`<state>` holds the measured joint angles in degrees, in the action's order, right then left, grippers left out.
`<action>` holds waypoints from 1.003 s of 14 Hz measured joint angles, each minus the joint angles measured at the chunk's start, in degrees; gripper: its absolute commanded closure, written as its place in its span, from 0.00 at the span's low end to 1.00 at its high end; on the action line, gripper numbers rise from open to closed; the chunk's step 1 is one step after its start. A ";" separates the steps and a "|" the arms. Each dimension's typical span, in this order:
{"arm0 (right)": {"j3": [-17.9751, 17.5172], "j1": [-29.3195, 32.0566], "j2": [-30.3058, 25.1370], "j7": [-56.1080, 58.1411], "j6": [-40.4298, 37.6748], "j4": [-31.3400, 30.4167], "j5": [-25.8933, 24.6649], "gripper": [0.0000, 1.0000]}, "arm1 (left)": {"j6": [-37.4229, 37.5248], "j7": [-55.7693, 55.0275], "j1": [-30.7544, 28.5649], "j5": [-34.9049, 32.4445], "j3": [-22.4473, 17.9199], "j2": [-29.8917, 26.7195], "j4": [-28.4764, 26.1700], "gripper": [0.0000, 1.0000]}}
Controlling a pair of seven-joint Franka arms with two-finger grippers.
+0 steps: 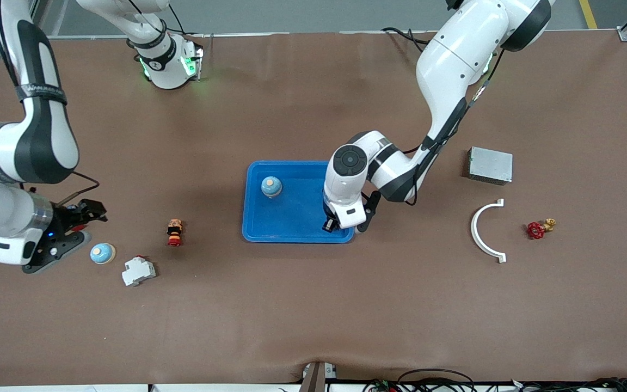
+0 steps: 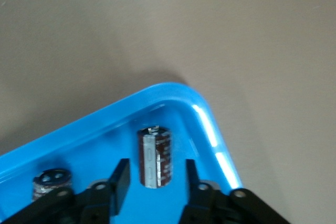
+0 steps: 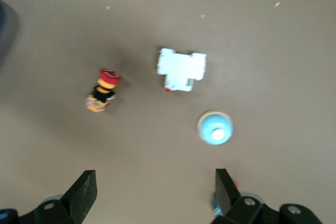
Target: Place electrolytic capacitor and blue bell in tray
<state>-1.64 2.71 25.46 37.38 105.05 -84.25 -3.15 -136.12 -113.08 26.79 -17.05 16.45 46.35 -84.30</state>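
Tray (image 1: 292, 231): mid-table, holding one bell (image 1: 271, 187) and two capacitors (image 2: 156, 157) in its corner toward the left arm. Second bell (image 1: 102, 253), breaker (image 1: 139, 270), push-button (image 1: 174, 232): right arm's end. Box (image 1: 490, 165), bracket (image 1: 485, 231), valve (image 1: 539, 228): left arm's end.

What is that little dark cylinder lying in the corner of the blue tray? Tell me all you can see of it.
The electrolytic capacitor is a small dark-brown cylinder with a pale stripe down its sleeve and a silvery end. It sits on the blue tray floor near a rounded corner, between the fingers of the left tool, which stand apart from its sides.
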 measured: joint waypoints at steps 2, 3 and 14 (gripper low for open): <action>-0.02 1.25 1.19 4.17 3.12 0.01 -0.06 0.00 | 0.21 1.85 -0.30 -1.00 -0.09 -0.86 1.09 0.00; -0.02 1.71 1.81 5.71 3.92 0.02 -0.10 0.00 | 1.09 3.54 -0.70 -1.13 -0.16 -1.71 1.36 0.00; -0.02 7.65 13.06 24.80 20.35 -0.14 -0.30 0.00 | 19.54 47.08 -11.91 -0.89 -0.08 -17.59 1.86 0.00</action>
<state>-1.66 10.36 38.53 62.18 125.40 -84.39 -3.44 -116.58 -66.01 14.88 -17.94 16.37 28.77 -82.45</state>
